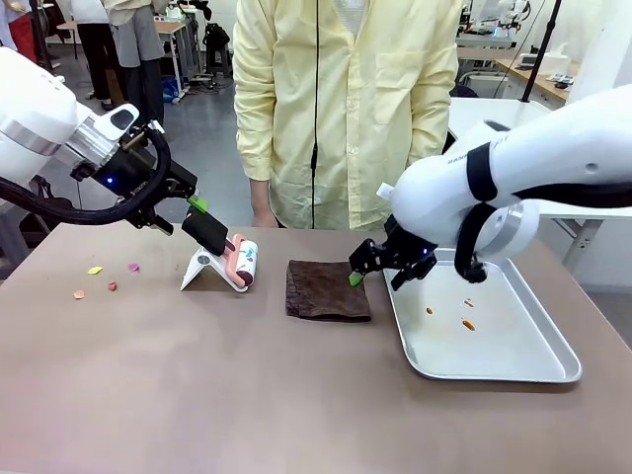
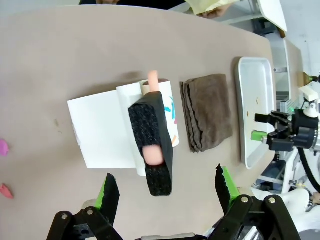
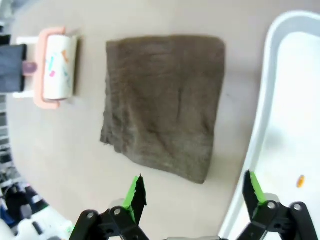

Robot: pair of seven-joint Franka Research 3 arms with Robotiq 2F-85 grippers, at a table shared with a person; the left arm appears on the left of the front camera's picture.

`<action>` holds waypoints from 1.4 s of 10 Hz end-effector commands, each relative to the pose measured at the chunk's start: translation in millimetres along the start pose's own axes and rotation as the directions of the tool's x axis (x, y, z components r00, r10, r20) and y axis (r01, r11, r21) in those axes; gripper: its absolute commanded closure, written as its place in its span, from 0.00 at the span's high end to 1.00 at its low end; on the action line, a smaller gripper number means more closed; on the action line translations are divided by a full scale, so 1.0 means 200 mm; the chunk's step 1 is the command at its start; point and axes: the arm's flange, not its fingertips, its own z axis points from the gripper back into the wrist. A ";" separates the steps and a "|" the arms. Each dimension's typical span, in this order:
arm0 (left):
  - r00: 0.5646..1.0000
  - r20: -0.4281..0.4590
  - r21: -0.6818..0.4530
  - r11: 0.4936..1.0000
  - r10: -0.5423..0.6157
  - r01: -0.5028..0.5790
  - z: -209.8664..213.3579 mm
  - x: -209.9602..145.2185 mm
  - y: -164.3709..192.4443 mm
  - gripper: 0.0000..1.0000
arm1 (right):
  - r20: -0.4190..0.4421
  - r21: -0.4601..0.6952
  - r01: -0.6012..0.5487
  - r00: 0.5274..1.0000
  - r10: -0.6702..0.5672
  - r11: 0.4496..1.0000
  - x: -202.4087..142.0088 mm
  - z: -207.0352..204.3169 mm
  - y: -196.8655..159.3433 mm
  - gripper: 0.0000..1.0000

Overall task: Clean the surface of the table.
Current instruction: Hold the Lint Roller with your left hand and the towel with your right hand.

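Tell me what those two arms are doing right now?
Left gripper open, above lint roller handle. Right gripper open, above brown cloth. Table: coloured scraps at its left end.

Left gripper [image 2: 165, 182] and right gripper [image 3: 193, 180], jaws wide apart, both downward-tilted.

You are in a robotics lab. A white jointed robot arm on the left [image 1: 44, 123] and a second white jointed arm on the right [image 1: 553, 148] reach in over your wide, matte, brown-taupe table [image 1: 197, 395]. A person in a pale yellow buttoned lab coat [image 1: 346, 109] stands at its far side. Behind that person you can see a bare grey floor [image 1: 202, 148], a white-topped table [image 1: 479, 107] and a long wooden workbench loaded with equipment [image 1: 538, 79]. A slanted black pole [image 1: 541, 44] rises by the bench, and other people standing among desks [image 1: 133, 39] fill the far left.
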 end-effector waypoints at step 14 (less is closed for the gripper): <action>0.992 -0.100 -0.043 0.996 0.078 -0.083 -0.11 0.14 0.06 1.00 | -0.089 -0.097 0.174 0.979 -0.182 0.980 0.35 -0.34 0.09 1.00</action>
